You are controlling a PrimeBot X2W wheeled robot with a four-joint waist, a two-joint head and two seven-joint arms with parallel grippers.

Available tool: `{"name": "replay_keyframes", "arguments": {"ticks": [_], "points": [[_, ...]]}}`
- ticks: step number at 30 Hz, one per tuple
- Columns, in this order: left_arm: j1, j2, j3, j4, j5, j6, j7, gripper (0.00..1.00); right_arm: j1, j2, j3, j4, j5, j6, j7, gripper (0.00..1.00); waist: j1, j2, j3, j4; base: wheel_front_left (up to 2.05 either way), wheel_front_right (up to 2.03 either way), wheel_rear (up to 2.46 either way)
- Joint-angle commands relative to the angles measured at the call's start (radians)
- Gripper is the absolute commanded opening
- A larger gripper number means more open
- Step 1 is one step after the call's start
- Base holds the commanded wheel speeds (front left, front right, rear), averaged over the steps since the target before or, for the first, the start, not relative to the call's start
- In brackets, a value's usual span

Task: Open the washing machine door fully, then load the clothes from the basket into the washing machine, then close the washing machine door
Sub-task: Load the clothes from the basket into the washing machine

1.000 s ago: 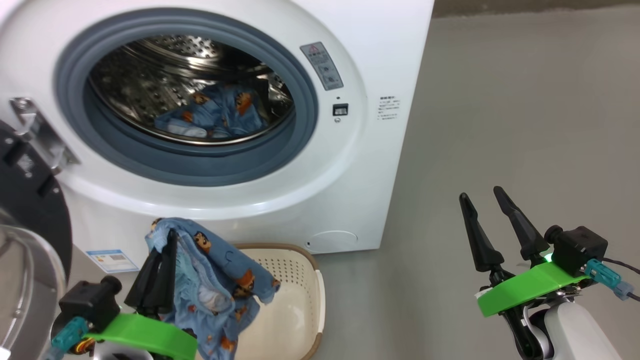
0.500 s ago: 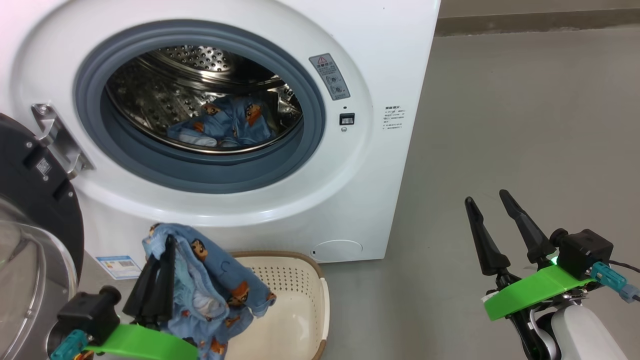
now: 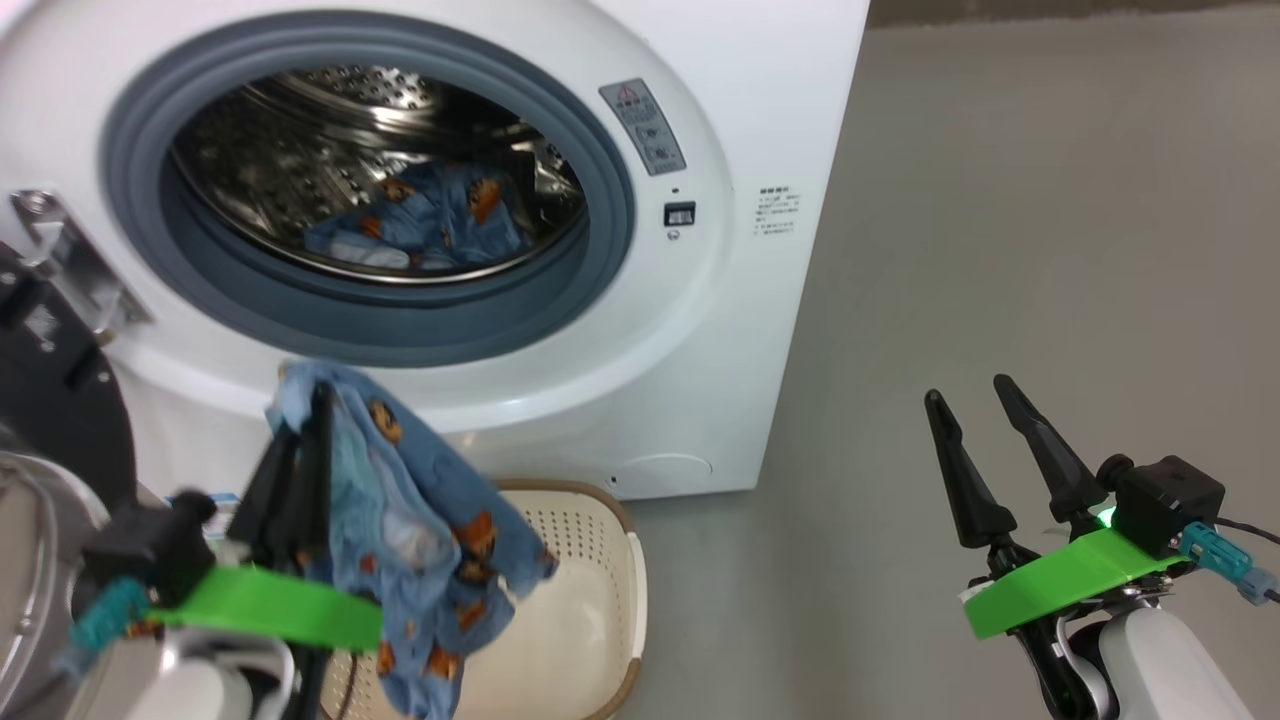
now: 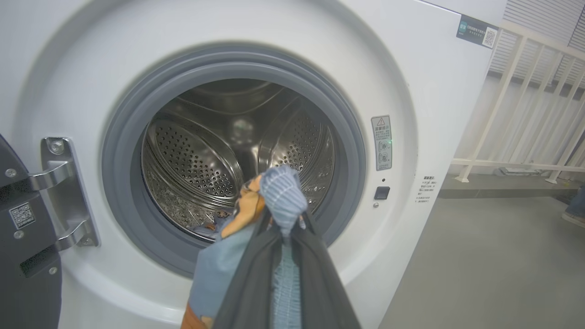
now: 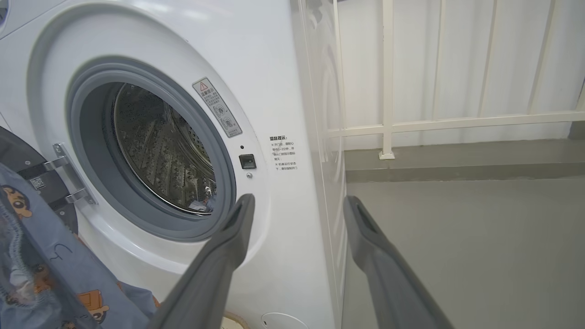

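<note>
The white washing machine (image 3: 720, 330) stands with its door (image 3: 60, 410) swung open at the left, black rim and glass bowl showing. Some blue printed clothes (image 3: 430, 220) lie in the steel drum. My left gripper (image 3: 310, 400) is shut on another blue printed cloth (image 3: 430, 520), held above the cream basket (image 3: 634, 590) and just below the grey gasket. In the left wrist view the cloth (image 4: 281, 192) bunches over my fingertips, in front of the drum opening (image 4: 205, 160). My right gripper (image 3: 967, 390) stands open over the floor to the right, holding nothing.
Grey floor (image 3: 1050, 250) stretches right of the machine. A white railing (image 5: 388, 123) runs behind it. The metal door hinge (image 4: 59, 192) sits at the left of the opening. In the right wrist view my open right gripper (image 5: 299, 201) faces the machine's front corner.
My left gripper has risen with the blue cloth, from over the basket to just under the drum opening. The head camera shifted a little. The right gripper has stayed put.
</note>
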Motion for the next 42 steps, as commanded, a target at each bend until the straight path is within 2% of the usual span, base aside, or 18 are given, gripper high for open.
{"name": "replay_keyframes", "arguments": {"ticks": [1, 11, 19, 20, 26, 34, 42], "points": [[-0.072, 0.031, 0.046, -0.011, 0.013, -0.008, 0.003, 0.0, -0.018, 0.001, 0.022, -0.03, 0.006, 0.002, -0.005, 1.0, 0.0, 0.0, 0.025, -0.014, 0.0, 0.0, 0.0], [-0.309, 0.046, 0.07, 0.094, 0.01, -0.049, 0.012, 0.0, -0.058, 0.025, 0.008, -0.048, -0.01, 0.002, -0.005, 1.0, 0.0, 0.0, 0.143, -0.076, 0.0, 0.0, 0.0], [-0.475, 0.045, 0.062, 0.38, 0.0, -0.105, 0.014, 0.0, -0.098, 0.051, 0.012, -0.07, -0.023, 0.002, -0.005, 1.0, 0.0, 0.0, 0.247, -0.132, 0.0, 0.0, 0.0], [-0.475, 0.045, 0.062, 0.38, 0.0, -0.105, 0.014, 0.0, -0.098, 0.051, 0.012, -0.07, -0.023, 0.002, -0.005, 1.0, 0.0, 0.0, 0.247, -0.132, 0.0, 0.0, 0.0], [-0.66, 0.058, 0.062, 0.597, 0.021, -0.14, -0.002, 0.0, -0.126, 0.08, 0.011, -0.087, -0.032, 0.002, -0.005, 1.0, 0.0, 0.0, 0.36, -0.183, 0.0, 0.0, 0.0], [-0.849, 0.087, 0.065, 0.754, 0.057, -0.16, -0.011, 0.0, -0.151, 0.109, 0.004, -0.112, -0.042, 0.002, -0.005, 1.0, 0.0, 0.0, 0.479, -0.237, 0.0, 0.0, 0.0], [-1.001, 0.121, 0.078, 0.844, 0.094, -0.168, -0.012, 0.0, -0.172, 0.128, 0.003, -0.126, -0.043, 0.002, -0.005, 1.0, 0.0, 0.0, 0.558, -0.284, 0.0, 0.0, 0.0]]}}
